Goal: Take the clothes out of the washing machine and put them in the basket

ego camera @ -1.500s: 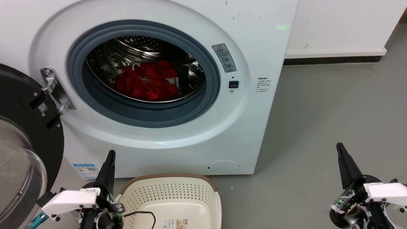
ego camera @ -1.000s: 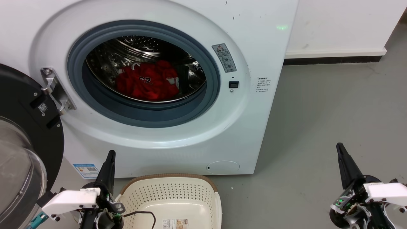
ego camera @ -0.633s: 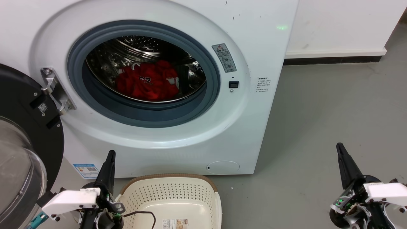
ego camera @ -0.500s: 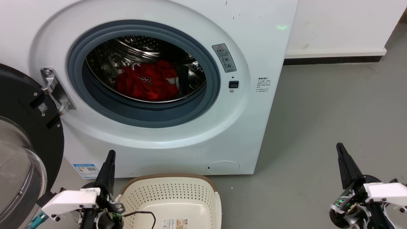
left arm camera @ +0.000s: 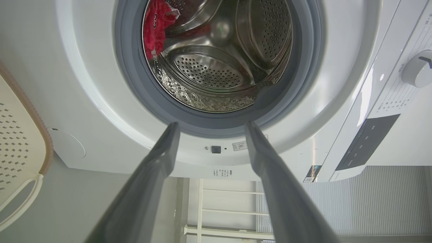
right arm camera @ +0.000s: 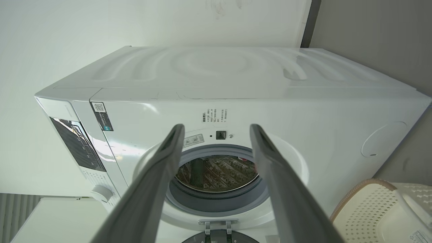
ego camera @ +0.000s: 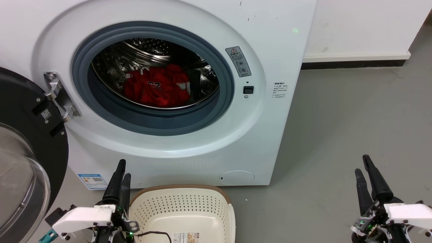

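Red clothes [ego camera: 162, 94], perhaps several, inside washing machine [ego camera: 202, 148]

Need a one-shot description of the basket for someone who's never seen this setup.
Find the big white washing machine with its door swung open. On the floor just before it sits the basket. It alone is cream perforated plastic with a brown woven-look rim.
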Tool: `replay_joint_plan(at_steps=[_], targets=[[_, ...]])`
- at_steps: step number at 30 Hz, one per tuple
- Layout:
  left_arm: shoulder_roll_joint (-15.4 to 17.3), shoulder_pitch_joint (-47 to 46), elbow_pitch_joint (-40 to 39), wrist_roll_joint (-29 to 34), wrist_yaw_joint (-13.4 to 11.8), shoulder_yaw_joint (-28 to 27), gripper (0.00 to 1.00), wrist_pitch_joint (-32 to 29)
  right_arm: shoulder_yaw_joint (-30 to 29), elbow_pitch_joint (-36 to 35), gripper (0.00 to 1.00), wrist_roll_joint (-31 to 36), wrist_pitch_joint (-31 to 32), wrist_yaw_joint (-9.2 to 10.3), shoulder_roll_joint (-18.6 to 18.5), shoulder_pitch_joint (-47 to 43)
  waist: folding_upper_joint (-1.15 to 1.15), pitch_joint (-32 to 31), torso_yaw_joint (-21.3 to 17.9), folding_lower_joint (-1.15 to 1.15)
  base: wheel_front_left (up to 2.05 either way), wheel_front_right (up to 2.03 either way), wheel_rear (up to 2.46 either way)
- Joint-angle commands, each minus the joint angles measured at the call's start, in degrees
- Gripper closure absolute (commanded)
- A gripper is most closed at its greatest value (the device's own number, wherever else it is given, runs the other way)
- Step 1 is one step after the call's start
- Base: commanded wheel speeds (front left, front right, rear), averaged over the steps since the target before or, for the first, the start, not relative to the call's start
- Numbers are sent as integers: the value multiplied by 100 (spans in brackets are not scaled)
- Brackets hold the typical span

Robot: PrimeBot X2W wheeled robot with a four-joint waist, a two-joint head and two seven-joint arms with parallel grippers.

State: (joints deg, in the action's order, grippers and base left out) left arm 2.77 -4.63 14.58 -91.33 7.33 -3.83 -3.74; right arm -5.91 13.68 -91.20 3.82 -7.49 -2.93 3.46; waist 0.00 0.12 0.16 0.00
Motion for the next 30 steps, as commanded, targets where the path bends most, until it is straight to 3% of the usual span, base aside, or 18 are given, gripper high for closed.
replay_joint_plan(at_steps=[1, 9, 30], targets=[[12, -120, -155, 96, 8, 42, 0, 70, 19, -159, 0, 113, -68, -1, -5, 20, 0, -2, 5, 0, 0, 0, 0], [12, -72, -362, 738, 9, 121, 0, 276, 47, -388, 0, 786, -276, -1, -4, -115, 0, -19, 37, 0, 0, 0, 0], [13, -45, -664, 3305, -77, 385, 0, 760, 135, -1048, 0, 4228, -763, -1, -2, -444, 0, -55, 86, 0, 0, 0, 0]])
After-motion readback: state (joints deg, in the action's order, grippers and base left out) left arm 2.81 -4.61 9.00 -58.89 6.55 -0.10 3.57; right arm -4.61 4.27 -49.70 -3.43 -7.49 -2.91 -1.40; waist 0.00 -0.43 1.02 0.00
